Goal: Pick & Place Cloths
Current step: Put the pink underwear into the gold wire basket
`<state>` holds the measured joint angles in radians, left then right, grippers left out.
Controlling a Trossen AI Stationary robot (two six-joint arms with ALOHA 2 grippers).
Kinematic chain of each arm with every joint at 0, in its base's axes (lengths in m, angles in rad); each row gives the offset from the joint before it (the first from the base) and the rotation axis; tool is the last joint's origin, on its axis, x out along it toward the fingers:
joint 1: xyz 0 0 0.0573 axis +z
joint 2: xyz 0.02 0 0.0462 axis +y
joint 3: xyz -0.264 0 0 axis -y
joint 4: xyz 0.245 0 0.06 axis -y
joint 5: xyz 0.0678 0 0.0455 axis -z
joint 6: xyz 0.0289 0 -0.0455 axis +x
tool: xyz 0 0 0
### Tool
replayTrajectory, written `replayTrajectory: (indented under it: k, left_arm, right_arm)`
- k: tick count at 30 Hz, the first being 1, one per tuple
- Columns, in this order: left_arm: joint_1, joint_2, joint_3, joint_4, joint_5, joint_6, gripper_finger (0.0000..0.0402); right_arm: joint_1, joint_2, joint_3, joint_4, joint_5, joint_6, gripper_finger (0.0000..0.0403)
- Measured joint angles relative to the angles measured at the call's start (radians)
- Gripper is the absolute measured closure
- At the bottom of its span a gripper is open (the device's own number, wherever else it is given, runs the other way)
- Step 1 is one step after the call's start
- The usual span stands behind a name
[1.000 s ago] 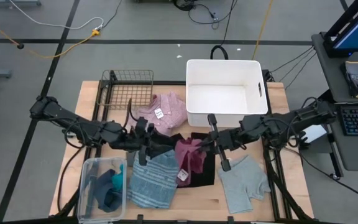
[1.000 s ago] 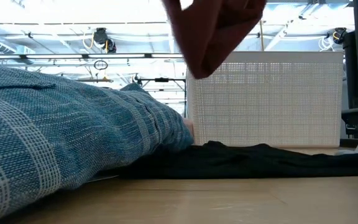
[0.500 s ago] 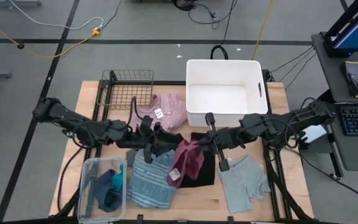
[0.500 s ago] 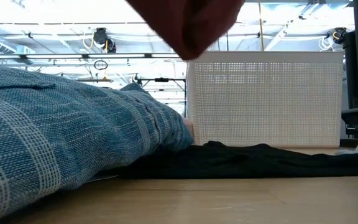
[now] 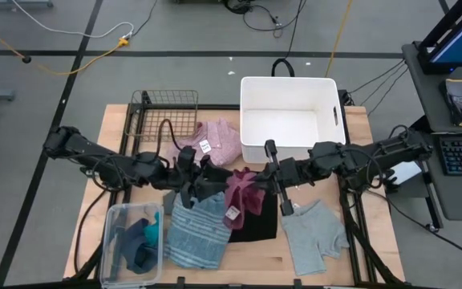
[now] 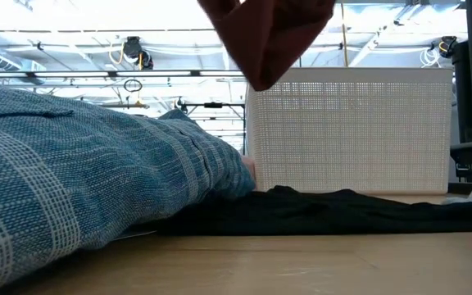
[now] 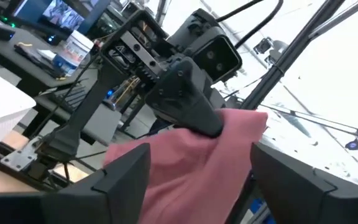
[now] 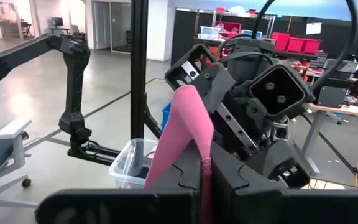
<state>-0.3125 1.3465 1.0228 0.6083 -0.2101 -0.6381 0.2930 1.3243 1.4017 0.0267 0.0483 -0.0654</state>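
Near edge, left corner: clear plastic tub (image 5: 131,241) with teal and dark blue pieces (image 5: 140,242) inside. Just right of it, blue striped cloth (image 5: 196,237) flat on the wooden table (image 5: 255,261); it fills the left of the low view. Grey cloth (image 5: 315,233) lies near right. Bare wood only along the near edge between them.

Mid table: black cloth (image 5: 257,221) flat, maroon cloth (image 5: 243,193) lifted above it, bunched, hanging between both grippers. A white tag (image 5: 233,213) dangles off its near end; print on it too small to read.

Right gripper (image 5: 268,181) is clenched on the maroon cloth; right wrist view shows the fabric pinched tight between its fingers (image 8: 185,180). Left gripper (image 5: 207,178) sits just left of the cloth with jaws spread; left wrist view shows fabric between the fingers (image 7: 120,174), probably no longer gripped.

Far: pink shirt (image 5: 215,141) with a small white tag (image 5: 204,146), unreadable. Wire basket (image 5: 164,112) far left, white bin (image 5: 291,120) far right, touching the table's far edge. Arms crowd the middle.
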Motion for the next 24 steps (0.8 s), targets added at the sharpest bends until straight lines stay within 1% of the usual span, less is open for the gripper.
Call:
replayTrajectory:
  k: [6,10,17,22,24]
  left_arm:
    - [0.016,0.049,0.005,0.033,-0.015,-0.023,0.0080]
    - [0.024,0.094,0.047,0.035,0.029,-0.021,0.0070]
    - [0.027,0.160,0.135,0.042,0.125,0.012,0.0076]
    - [0.026,0.210,0.171,0.038,0.179,-0.006,0.0091]
    - [0.027,0.238,0.183,0.029,0.190,-0.039,0.0096]
  right_arm:
    - [-0.003,0.000,0.000,0.008,0.001,-0.007,0.0403]
    - [-0.021,0.000,0.000,0.006,0.002,-0.007,0.0403]
    - [-0.046,0.000,0.000,0.007,0.002,0.000,0.0403]
    - [-0.046,0.000,0.000,0.011,0.002,-0.025,0.0403]
    - [-0.050,0.000,0.000,0.017,0.004,-0.030,0.0403]
